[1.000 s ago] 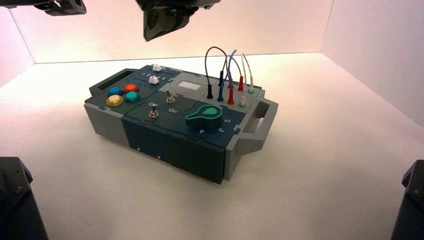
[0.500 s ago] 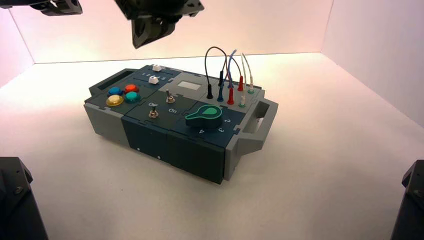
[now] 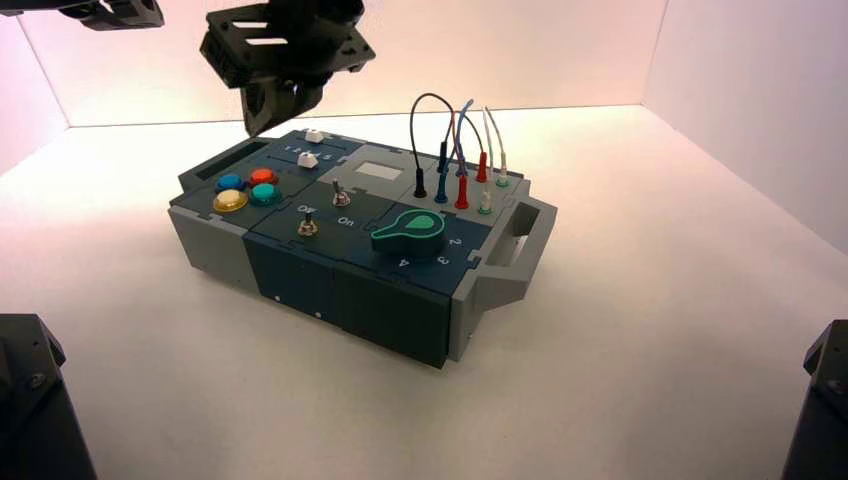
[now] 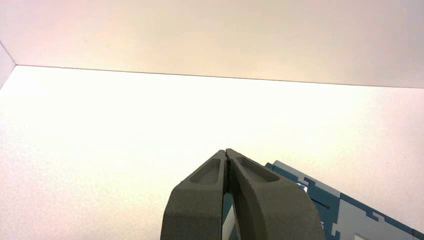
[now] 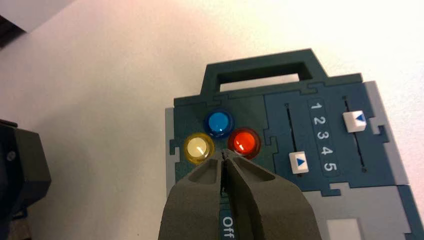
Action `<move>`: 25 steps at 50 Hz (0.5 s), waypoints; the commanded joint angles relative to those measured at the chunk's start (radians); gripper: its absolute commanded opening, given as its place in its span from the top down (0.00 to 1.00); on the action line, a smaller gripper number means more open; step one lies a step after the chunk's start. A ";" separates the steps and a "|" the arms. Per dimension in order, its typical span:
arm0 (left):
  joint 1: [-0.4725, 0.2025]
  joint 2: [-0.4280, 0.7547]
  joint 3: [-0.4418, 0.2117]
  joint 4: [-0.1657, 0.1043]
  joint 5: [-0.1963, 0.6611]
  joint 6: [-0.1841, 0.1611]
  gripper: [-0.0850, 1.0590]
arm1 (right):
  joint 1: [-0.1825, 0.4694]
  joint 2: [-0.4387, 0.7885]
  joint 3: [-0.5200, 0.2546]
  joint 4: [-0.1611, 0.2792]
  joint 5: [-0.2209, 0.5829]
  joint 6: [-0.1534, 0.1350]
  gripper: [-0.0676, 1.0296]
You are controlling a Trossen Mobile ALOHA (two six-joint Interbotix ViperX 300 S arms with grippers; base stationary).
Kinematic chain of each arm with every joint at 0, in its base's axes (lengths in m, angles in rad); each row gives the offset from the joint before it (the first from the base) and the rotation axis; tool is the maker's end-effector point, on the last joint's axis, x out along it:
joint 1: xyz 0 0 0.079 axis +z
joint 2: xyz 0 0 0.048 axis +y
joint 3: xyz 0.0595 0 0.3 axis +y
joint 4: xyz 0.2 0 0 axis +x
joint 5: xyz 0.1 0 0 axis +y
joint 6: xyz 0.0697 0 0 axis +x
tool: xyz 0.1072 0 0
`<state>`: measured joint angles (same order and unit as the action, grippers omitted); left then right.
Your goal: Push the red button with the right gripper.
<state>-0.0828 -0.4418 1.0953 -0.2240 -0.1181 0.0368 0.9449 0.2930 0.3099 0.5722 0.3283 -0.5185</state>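
Observation:
The red button point(image 3: 263, 177) sits in a cluster of four domed buttons at the left end of the box point(image 3: 300, 280). In the right wrist view the red button point(image 5: 244, 142) lies beside the blue button point(image 5: 219, 123) and the yellow button point(image 5: 198, 148). My right gripper point(image 3: 262, 118) hangs above the box's back left corner, shut and empty. In the right wrist view its tips point(image 5: 224, 156) sit between the yellow and red buttons, apart from both, and hide the fourth button. My left gripper point(image 3: 115, 12) is parked high at the far left, shut point(image 4: 227, 152).
Two white sliders point(image 5: 298, 162) point(image 5: 354, 121) flank the numbers 1 to 5. Toggle switches point(image 3: 340, 192), a green knob point(image 3: 410, 232) and upright cable plugs point(image 3: 461, 190) fill the box's middle and right. A carry handle point(image 5: 260, 74) is at the button end.
My right gripper has moved left and down, from above the box's back middle to above the button cluster. The left arm has not moved.

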 commanded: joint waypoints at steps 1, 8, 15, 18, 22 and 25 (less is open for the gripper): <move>0.009 -0.012 -0.014 0.000 -0.006 0.002 0.95 | 0.005 -0.017 -0.031 0.000 -0.003 -0.006 0.96; 0.009 -0.011 -0.014 0.000 -0.006 0.003 0.95 | 0.006 -0.003 -0.037 0.000 -0.003 -0.006 0.96; 0.009 -0.012 -0.014 0.000 -0.006 0.002 0.95 | 0.006 0.014 -0.051 0.000 -0.003 -0.006 0.96; 0.009 -0.012 -0.014 0.000 -0.006 0.003 0.95 | 0.005 0.014 -0.054 0.000 -0.003 -0.006 0.96; 0.009 -0.011 -0.014 0.000 -0.006 0.002 0.95 | 0.003 0.017 -0.069 -0.009 -0.002 -0.006 0.96; 0.008 -0.011 -0.014 0.000 -0.006 0.002 0.95 | 0.002 0.018 -0.077 -0.015 0.000 -0.006 0.96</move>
<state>-0.0813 -0.4433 1.0953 -0.2240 -0.1181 0.0368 0.9449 0.3298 0.2730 0.5630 0.3298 -0.5185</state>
